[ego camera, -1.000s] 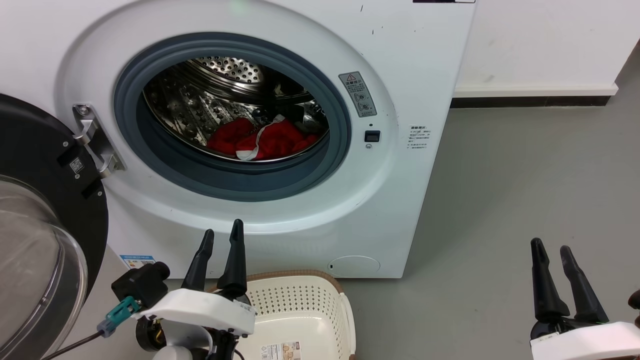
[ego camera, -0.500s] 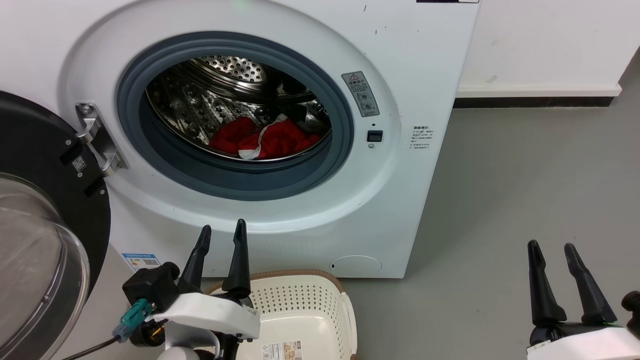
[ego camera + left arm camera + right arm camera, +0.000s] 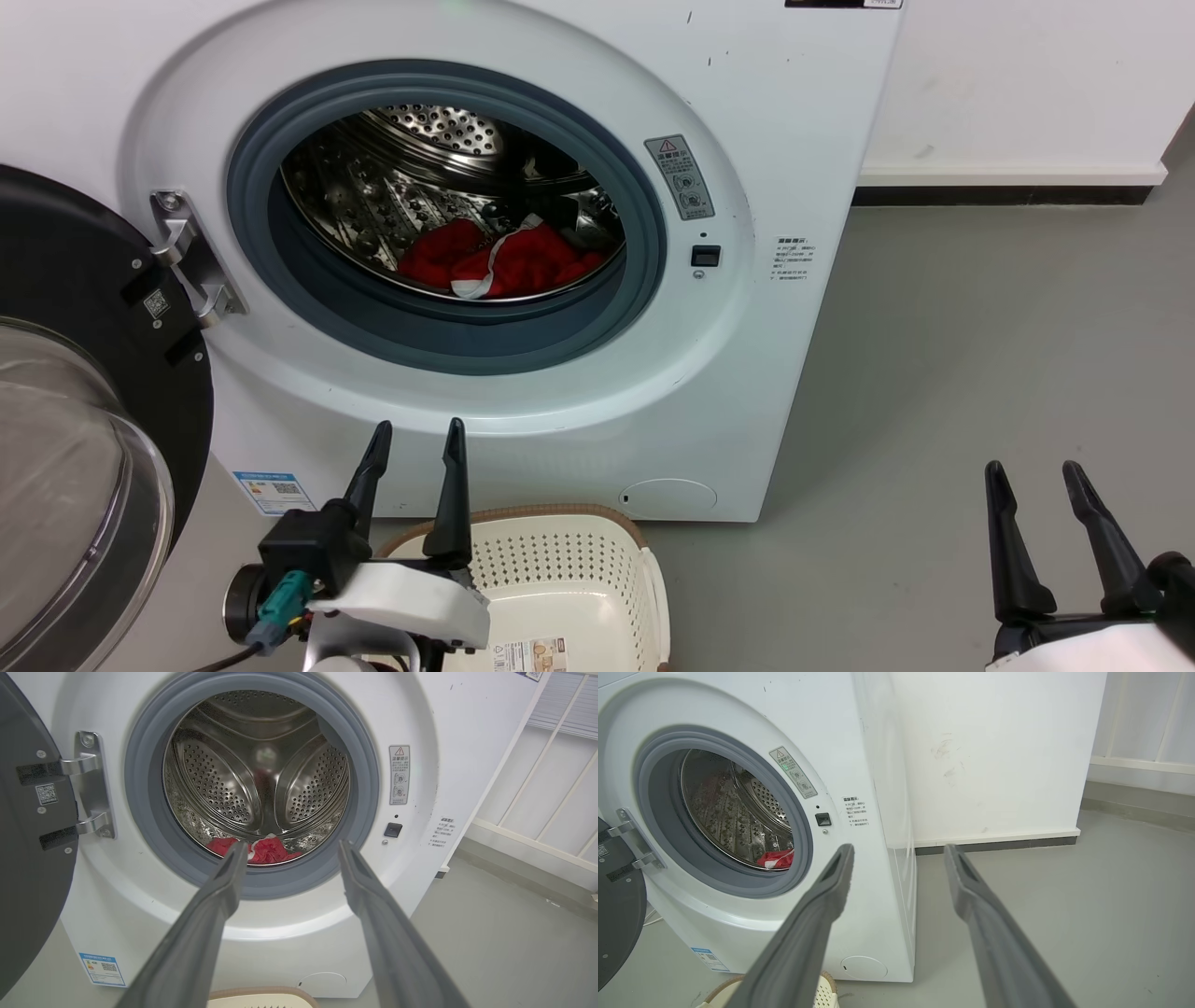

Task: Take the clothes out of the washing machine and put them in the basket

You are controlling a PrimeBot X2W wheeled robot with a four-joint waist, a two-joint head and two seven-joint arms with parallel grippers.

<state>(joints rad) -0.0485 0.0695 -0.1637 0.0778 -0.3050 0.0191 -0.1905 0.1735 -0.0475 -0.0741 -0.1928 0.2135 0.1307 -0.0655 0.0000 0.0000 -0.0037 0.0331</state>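
In the head view the left gripper [image 3: 418,426] hangs by the near-left rim of the basket [image 3: 569,558], fingers spread and holding nothing. The right gripper [image 3: 1031,467], likewise spread, hangs over grey floor [image 3: 980,327]. Beyond them the washing machine [image 3: 766,140] stands with its door [image 3: 65,271] swung wide. The clothes [image 3: 509,263] lie at the bottom of the drum [image 3: 219,779], whose perforated back the left wrist view reveals. The right wrist view adds a scuffed white wall [image 3: 994,742].
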